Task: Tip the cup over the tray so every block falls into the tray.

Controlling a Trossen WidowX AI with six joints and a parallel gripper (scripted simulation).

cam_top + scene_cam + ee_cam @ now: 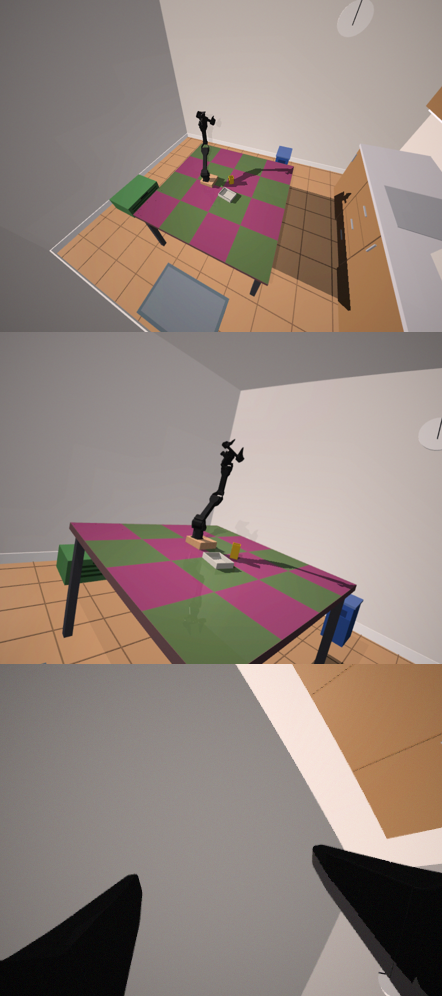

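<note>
in the top view, one jointed black arm (204,159) (209,508) is rising from one pale wooden block base (213,182) (207,545) on a green-and-magenta checkered counter (214,228) (214,575). one yellow upright cup (231,180) (235,551) is standing on the counter near the base, and one shallow white rectangular tray (227,195) (218,561) is lying just beside it, the two apart. both are sitting in from the counter's edges, with wide room stretching from the tray toward the edge farthest from the arm. no blocks can be seen inside the cup.

in the exterior view, the black claw (207,117) (238,449) (228,868) is hanging high above the counter, its two fingers spreading wide with nothing between them. two dark counter legs are showing, one green box-shaped cabinet (66,564) (133,192) is standing beyond one side, and one blue bin (341,623) (284,154) beyond another.

in the wrist view, two black tapering fingertips are pointing toward grey and pale surfaces, standing well apart. no lettering is showing on anything.
</note>
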